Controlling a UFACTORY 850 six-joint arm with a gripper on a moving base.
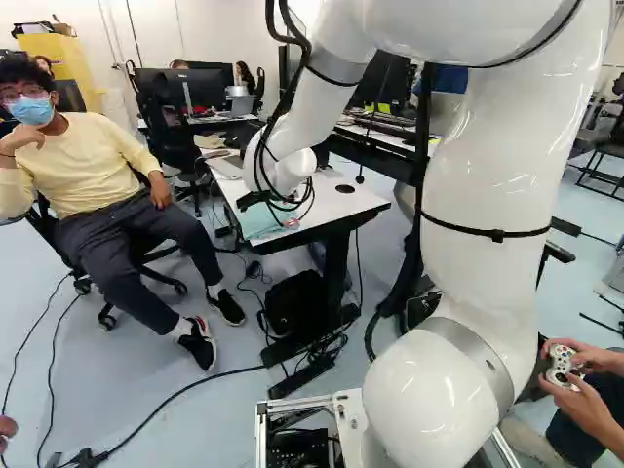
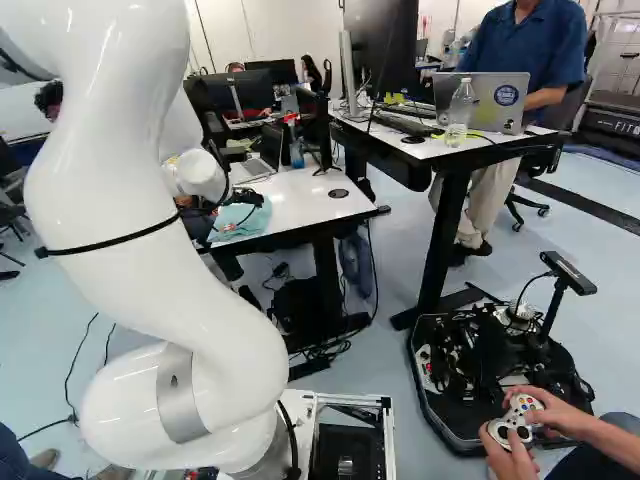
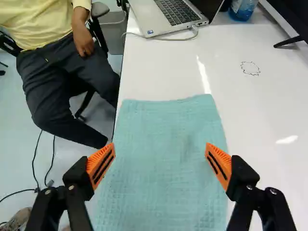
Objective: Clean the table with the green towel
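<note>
Tabletop (image 3: 260, 110) scribble (image 3: 250, 69) shows only in wrist view; pincer (image 1: 269, 212) spread wide over towel (image 3: 163, 154).

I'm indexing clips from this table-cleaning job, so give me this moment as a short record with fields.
gripper: open, fingers wide apart above the towel
towel: light green, spread out, ungripped, reaching the table's edge
table: white top
mark: jagged dark outline on the tabletop, apart from the towel
laptop: open, on the table beyond the towel, cable plugged into its side
bottle: blue liquid inside, near the laptop
towel-gripper contact: none
</note>
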